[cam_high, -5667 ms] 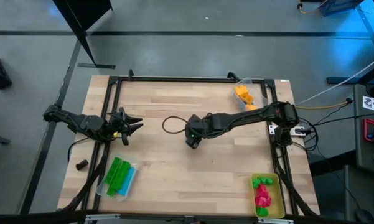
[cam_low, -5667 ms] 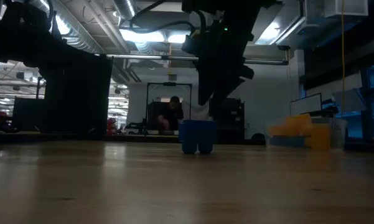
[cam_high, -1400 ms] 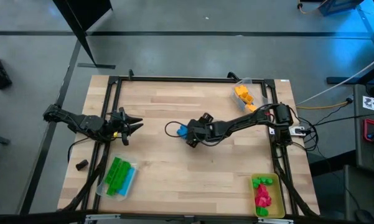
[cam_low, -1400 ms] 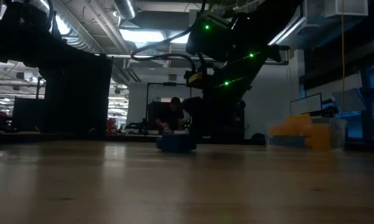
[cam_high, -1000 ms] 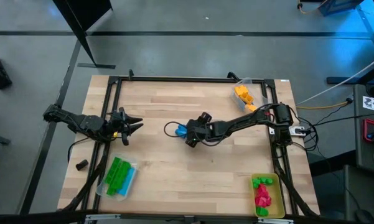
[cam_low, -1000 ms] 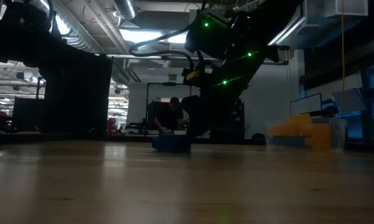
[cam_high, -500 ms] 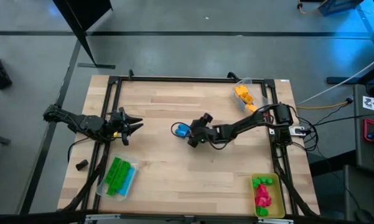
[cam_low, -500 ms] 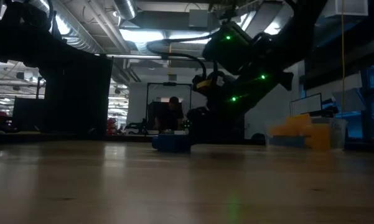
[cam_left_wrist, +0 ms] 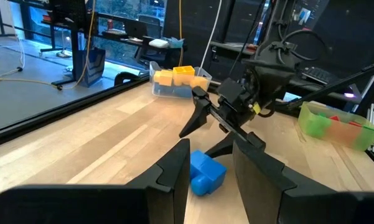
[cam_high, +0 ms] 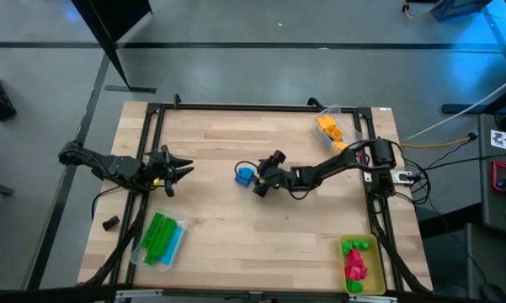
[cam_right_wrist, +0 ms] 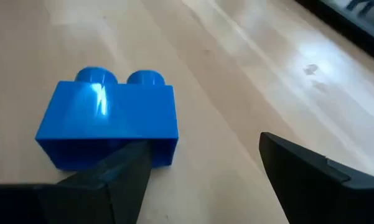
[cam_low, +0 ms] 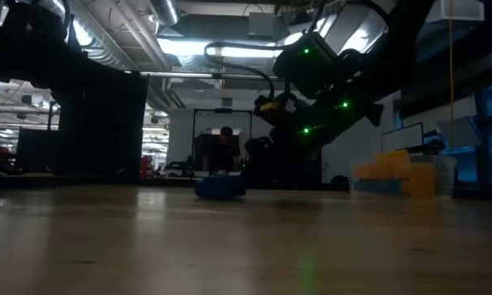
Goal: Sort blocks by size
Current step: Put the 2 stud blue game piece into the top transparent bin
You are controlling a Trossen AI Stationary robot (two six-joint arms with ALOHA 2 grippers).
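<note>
Right gripper (cam_high: 258, 180), fingers: parted wide, holding nothing. In the right wrist view one finger (cam_right_wrist: 109, 177) sits just in front of the blue block (cam_right_wrist: 109, 126), close to its lower edge; whether it touches cannot be told. The other finger (cam_right_wrist: 314, 177) stands clear over bare wood.

Blue block, position: lying on its side on the table (cam_high: 219, 219) near the middle, just beside the right gripper on the side toward the left arm, studs pointing sideways. Not between the jaws, which stand just beside it.

Step in hand (judgement): the last loose block awaits collection; the right gripper is lined up beside it, not yet grasping.

Next move (judgement): the jaws must be brought around the block body and closed, then the block carried to the tray matching its size. A toppled block may slide when nudged.

Left gripper (cam_high: 175, 172): fingers spread, empty, parked well apart from the blue block, at the table's left edge.

Other stock, relative to the blue block:
- green and blue blocks (cam_high: 158, 237) in a clear tray, near the left arm's front corner;
- yellow-orange blocks (cam_high: 329, 127) in a clear tray, far right corner;
- red and green blocks (cam_high: 354, 263) in the yellow tray (cam_high: 371, 282), near right corner.
</note>
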